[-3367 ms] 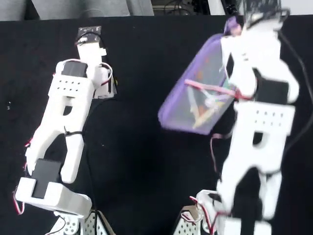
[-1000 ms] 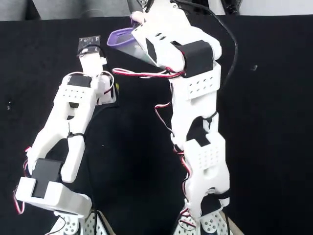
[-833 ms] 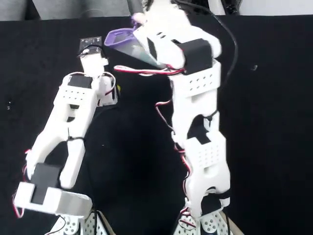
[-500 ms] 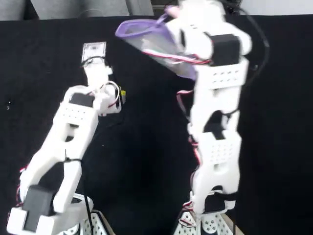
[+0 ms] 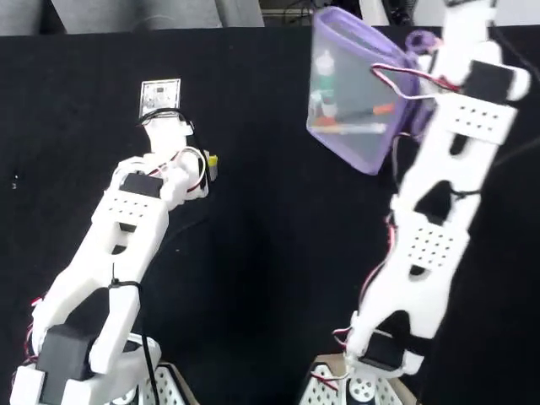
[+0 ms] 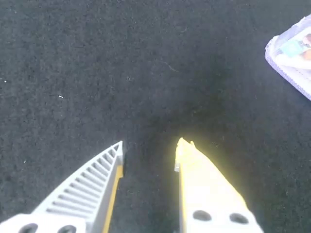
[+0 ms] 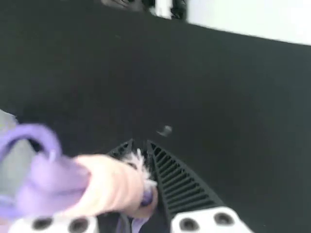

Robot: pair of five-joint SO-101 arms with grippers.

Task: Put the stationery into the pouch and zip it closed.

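Closest to me, the left arm (image 5: 110,253) stretches out over the black table (image 5: 270,253). On its wrist camera I see the left claw (image 6: 150,145) parted, a clear gap between the white ribbed finger (image 6: 97,179) and the yellow-tinged one (image 6: 204,179). There is nothing between them but dark cloth underneath.

Further out and to the right, the right arm (image 5: 439,228) rises steeply toward the far edge of the table. The right claw (image 7: 140,148) is clamped down: its black ribbed fingers (image 7: 175,174) are nearly together, pinching a pink tab (image 7: 112,187) with a purple loop (image 7: 34,138) that belongs to the pouch (image 5: 354,148).

The pouch is translucent purple and hangs tilted from that claw, up by the far table edge and well apart from the left claw. Through its wall I make out the stationery (image 5: 350,126): an orange-and-white pen and a small white bottle (image 5: 325,80) with a green band. I cannot tell whether the zip is closed.
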